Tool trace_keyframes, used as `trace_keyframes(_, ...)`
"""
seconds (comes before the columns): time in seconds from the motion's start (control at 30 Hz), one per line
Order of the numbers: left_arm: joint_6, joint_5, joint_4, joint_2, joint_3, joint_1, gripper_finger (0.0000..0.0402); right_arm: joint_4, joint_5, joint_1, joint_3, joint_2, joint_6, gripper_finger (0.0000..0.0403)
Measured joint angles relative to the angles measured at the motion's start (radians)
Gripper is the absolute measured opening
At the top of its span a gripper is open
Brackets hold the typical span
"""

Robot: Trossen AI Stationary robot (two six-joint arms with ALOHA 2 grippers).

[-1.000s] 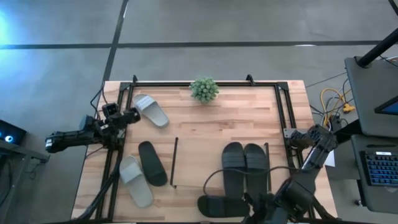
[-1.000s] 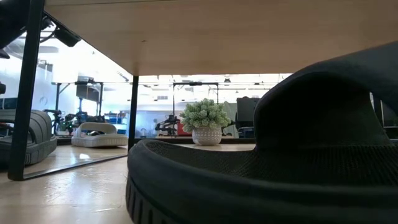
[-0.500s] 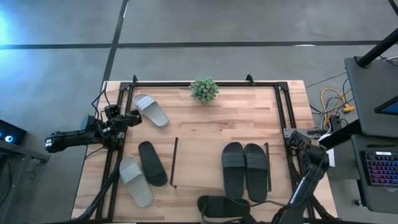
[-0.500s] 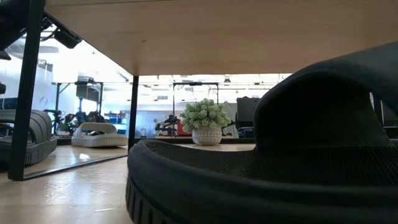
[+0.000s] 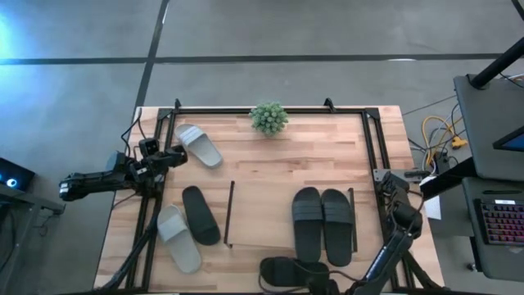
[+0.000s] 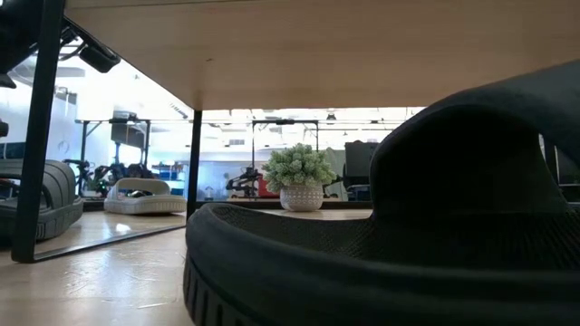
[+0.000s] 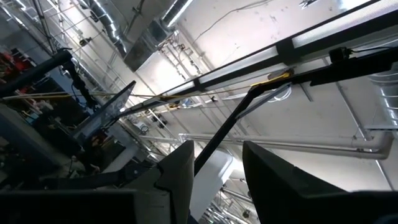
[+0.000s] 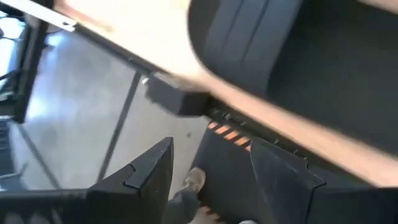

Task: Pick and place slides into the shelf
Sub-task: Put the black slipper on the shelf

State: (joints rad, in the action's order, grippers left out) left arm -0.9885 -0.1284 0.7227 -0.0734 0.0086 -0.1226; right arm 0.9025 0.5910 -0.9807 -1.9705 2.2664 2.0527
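Two black slides lie side by side on the shelf's wood top, between its thin dark rails. A third black slide lies at the table's near edge and fills the low view. On the left lie a fourth black slide and a grey one. Another grey slide sits by the far left corner. My left gripper hovers just left of that slide, part open, pointing up at the ceiling. My right gripper is part open at the table's near edge.
A small potted plant stands at the table's far edge. A black tube frame runs around the table. Cables and a keyboard lie beyond the right edge. Bare wood shows in the table's middle.
My right arm has drawn back and dropped lower toward the table's near right corner. Its gripper has come down at the near edge. The slides have not moved.
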Motion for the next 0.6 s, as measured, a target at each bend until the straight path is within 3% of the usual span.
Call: trace_keyframes(0.6, 0.001, 0.002, -0.008, 0.000, 0.000, 0.000, 0.0123, 0.111, 0.058, 0.037, 0.000, 0.050, 0.051, 0.0205)
